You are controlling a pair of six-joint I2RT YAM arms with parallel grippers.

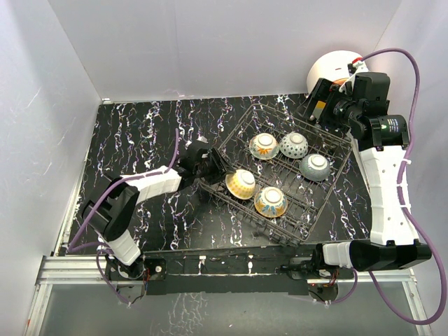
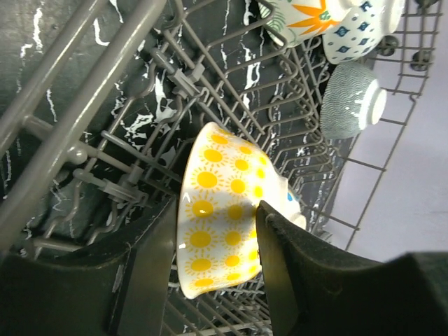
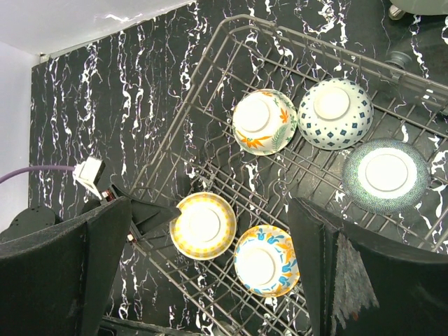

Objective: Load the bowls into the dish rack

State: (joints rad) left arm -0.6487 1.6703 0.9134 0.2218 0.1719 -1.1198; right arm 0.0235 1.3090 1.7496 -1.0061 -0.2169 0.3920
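No text, label, brand, number or sign can be read in any of the three views.

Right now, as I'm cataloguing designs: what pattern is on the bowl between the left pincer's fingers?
The bowl has yellow suns on white, clearest in the left wrist view.

Bright, even light; soft shadows; glare on yellow bowl; wrist foreground blurred.

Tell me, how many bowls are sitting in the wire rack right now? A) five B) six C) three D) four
A: five sit in the rack: a yellow bowl, an orange-and-blue bowl, a floral bowl, a blue-dotted bowl and a grey bowl.
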